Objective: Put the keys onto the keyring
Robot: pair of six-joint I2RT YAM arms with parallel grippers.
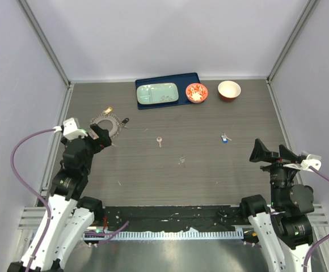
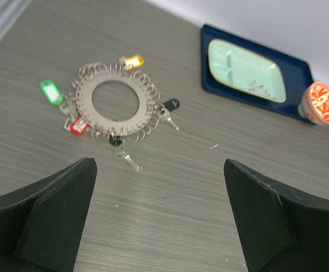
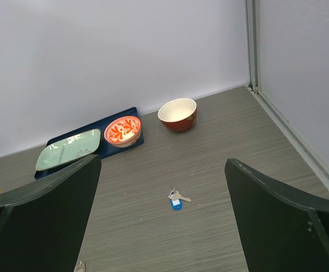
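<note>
The keyring [image 1: 104, 124] lies at the table's left; in the left wrist view it [image 2: 116, 101] is a grey ring rimmed with wire loops. Hung on it are a green tag [image 2: 51, 92], a yellow tag [image 2: 133, 60], a red tag [image 2: 77, 125] and a black-headed key [image 2: 169, 106]. A silver key [image 1: 159, 141] lies mid-table. A blue-headed key [image 1: 225, 137] lies to the right and shows in the right wrist view [image 3: 176, 200]. My left gripper [image 1: 100, 136] is open and empty just near of the ring [image 2: 159, 164]. My right gripper [image 1: 271, 152] is open and empty [image 3: 161, 161], near and right of the blue key.
A dark blue tray [image 1: 147, 105] at the back holds a pale green plate [image 1: 157, 93] and a red-and-white patterned bowl [image 1: 197, 92]. A red bowl with a white inside [image 1: 229, 90] stands to its right. Another small metal piece [image 1: 182, 161] lies mid-table. Walls close three sides.
</note>
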